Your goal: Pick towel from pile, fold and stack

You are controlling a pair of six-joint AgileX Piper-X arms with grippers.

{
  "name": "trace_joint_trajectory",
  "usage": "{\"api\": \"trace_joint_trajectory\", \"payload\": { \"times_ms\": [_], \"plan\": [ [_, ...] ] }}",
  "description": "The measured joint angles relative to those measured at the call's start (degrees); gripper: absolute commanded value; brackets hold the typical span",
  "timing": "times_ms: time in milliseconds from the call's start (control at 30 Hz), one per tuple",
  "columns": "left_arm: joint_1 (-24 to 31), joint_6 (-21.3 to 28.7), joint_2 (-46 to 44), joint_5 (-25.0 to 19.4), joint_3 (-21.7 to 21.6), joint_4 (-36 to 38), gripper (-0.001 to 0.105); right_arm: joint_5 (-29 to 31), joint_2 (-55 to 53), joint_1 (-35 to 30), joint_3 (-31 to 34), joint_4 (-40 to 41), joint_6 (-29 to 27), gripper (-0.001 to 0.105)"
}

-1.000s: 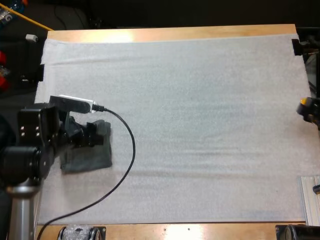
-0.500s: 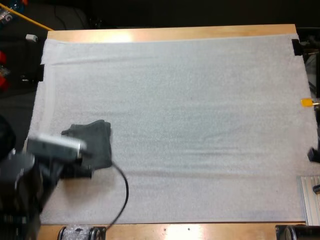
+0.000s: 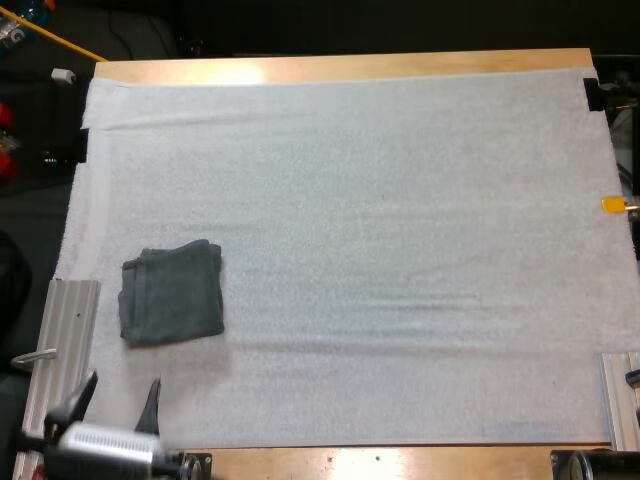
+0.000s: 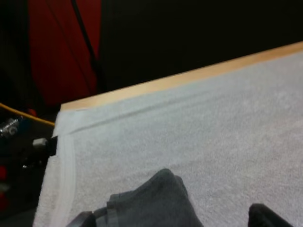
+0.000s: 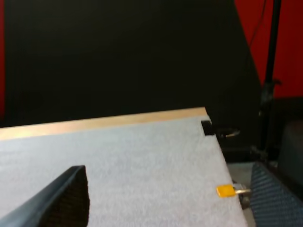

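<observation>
A dark grey-green towel (image 3: 172, 305), folded into a neat square, lies flat on the left part of the white mat (image 3: 380, 230). My left gripper (image 3: 118, 400) hovers at the mat's near left corner, a short way nearer than the towel, open and holding nothing. In the left wrist view the towel (image 4: 151, 203) lies just ahead of my left gripper (image 4: 173, 220), whose dark fingertips (image 4: 267, 217) stand wide apart. My right gripper (image 5: 170, 198) is open off past the mat's right edge, with only bare mat between its fingers (image 5: 61, 198).
A metal rail (image 3: 65, 335) lies along the mat's left edge near the towel, and another rail (image 3: 620, 400) sits at the near right corner. The wooden table edge (image 3: 340, 68) runs along the far side. Bare mat stretches to the right of the towel.
My left gripper let go of the folded towel and drew back to the near left corner. My right arm slid out past the high view's right edge.
</observation>
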Motion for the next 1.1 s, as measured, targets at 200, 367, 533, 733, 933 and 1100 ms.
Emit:
{"api": "trace_joint_trajectory", "payload": {
  "times_ms": [200,367,533,733,933,1100],
  "plan": [
    [0.0,0.0,-0.92,0.0,0.0,5.78,0.062,0.0,-6.43,0.0,1.2,0.03,0.0,0.069],
    [0.0,0.0,-0.92,0.0,0.0,8.9,0.062,-0.11,-9.15,0.0,5.57,0.87,1.73,0.069],
    [0.0,0.0,-0.92,0.0,0.07,12.02,0.062,-1.7,-8.86,0.0,7.99,2.54,2.15,0.069],
    [0.0,0.0,-0.92,0.0,0.48,9.59,0.062,-2.05,-8.86,0.0,11.4,-0.08,2.15,0.069],
    [0.0,0.0,-0.92,0.0,4.98,-0.55,0.062,-2.2,-8.86,0.06,16.78,-5.23,2.15,0.069],
    [0.0,0.0,-0.92,0.0,10.94,-8.11,0.062,-2.2,-8.86,0.06,22.25,-8.1,2.15,0.069]
  ]
}}
